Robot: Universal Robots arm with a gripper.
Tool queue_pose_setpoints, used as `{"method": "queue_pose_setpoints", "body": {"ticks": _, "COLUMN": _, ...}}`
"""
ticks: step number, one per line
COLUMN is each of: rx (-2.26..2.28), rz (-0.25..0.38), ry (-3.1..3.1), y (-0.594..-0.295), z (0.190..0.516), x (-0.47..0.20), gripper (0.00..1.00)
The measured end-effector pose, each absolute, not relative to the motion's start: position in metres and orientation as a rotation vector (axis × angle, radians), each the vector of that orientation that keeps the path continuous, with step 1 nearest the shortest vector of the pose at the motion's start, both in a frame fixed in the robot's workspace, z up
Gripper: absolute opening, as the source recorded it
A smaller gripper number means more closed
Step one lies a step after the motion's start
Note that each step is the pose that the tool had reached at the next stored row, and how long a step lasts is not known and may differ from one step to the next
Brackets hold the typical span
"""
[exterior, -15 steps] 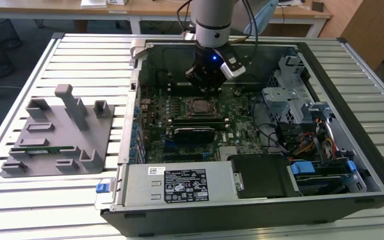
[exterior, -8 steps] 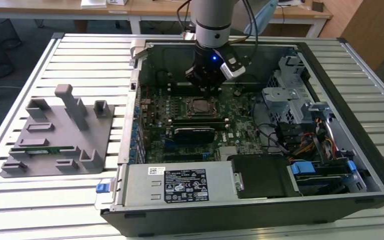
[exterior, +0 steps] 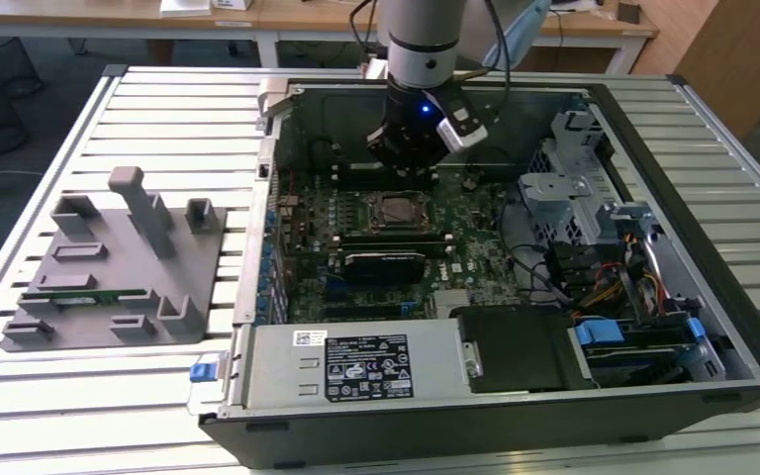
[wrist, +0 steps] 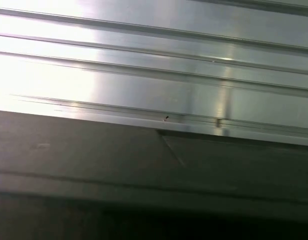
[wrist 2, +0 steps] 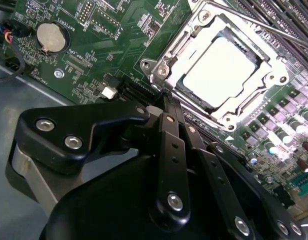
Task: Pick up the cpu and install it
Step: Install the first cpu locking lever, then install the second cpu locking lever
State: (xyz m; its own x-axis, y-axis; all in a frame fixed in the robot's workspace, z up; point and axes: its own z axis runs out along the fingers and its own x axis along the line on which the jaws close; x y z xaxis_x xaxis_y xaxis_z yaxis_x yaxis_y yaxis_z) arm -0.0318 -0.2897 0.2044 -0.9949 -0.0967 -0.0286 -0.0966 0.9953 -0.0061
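Apparently we are nearly done: our fingers (wrist 2: 166, 97) are pressed together on nothing, and just beyond their tips the cpu (wrist 2: 220, 71) already lies seated in the socket (wrist 2: 170, 47), its metal frame apparently not yet clamped.

The cpu (wrist 2: 220, 70) sits in its socket (wrist 2: 166, 60), beyond the claw (wrist 2: 166, 107).

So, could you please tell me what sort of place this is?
Probably a robotics lab or assembly test bench: an open computer case lies on a slatted metal table, beside a grey parts fixture, with desks behind.
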Motion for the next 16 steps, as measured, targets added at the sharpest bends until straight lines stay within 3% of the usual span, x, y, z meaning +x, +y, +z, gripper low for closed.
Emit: {"method": "queue_pose_setpoints", "body": {"ticks": 16, "rx": -0.150, "rz": -0.008, "ry": 3.109, "y": -0.2988, "z": 0.2043, "x": -0.0318, "gripper": 0.11}}
